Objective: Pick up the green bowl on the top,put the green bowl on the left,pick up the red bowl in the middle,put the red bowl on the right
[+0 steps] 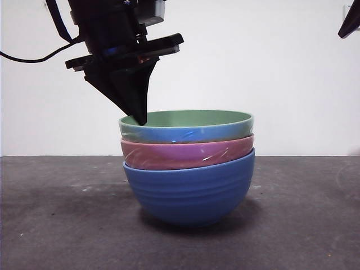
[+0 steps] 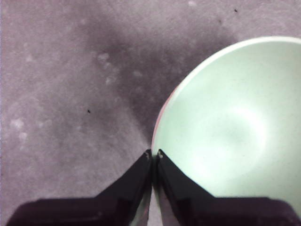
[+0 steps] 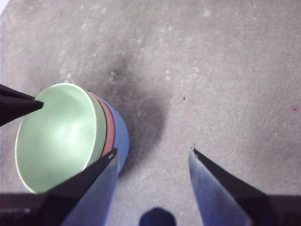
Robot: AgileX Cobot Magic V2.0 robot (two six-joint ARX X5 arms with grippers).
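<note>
Three bowls stand nested on the dark table. The green bowl (image 1: 191,126) is on top, the red bowl (image 1: 185,154) in the middle, a blue ribbed bowl (image 1: 188,191) at the bottom. My left gripper (image 1: 140,115) comes down from above onto the green bowl's left rim. In the left wrist view its jaws (image 2: 154,153) are pinched on that rim, with the green bowl (image 2: 235,127) still seated in the stack. My right gripper (image 3: 153,157) is open and empty, high above the table beside the stack (image 3: 56,136). It shows as a black tip (image 1: 350,22) at the top right.
The dark grey table (image 1: 56,225) stretches to both sides of the stack. A white wall (image 1: 292,84) stands behind. The left arm's cable (image 1: 34,58) hangs at the upper left.
</note>
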